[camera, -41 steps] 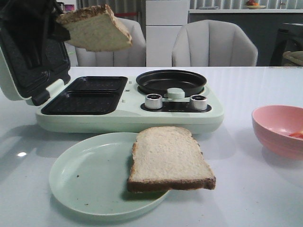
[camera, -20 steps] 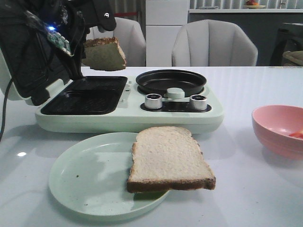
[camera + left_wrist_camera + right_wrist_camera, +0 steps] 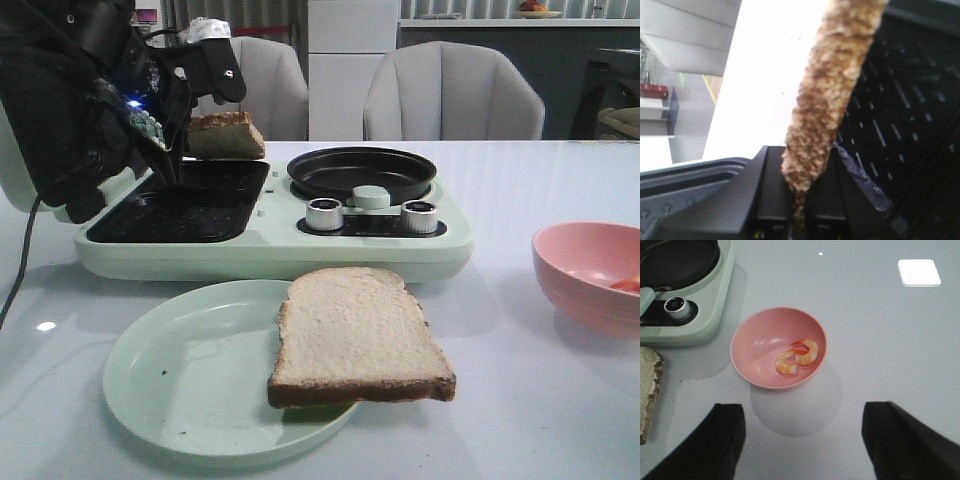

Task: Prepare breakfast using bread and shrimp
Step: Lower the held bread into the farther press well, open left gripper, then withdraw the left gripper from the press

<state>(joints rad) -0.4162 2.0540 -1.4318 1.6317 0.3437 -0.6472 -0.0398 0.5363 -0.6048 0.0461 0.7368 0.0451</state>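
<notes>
Bread over the griddle

Bread slice [image 3: 226,135] hung clenched in the left tool [image 3: 172,150], just above the ribbed black griddle plate [image 3: 180,205] of the green breakfast maker [image 3: 270,250]. To do it well, I reckoned the slice needed levelling before release, square inside the recess. The right tool [image 3: 802,440] stood spread and empty, with the shrimp [image 3: 797,357] in the pink bowl [image 3: 747,347] just ahead of it. Another slice [image 3: 355,335] lay on the green plate [image 3: 170,370].

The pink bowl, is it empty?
No, the right wrist view shows two curled orange shrimp lying inside the pink bowl.
</notes>
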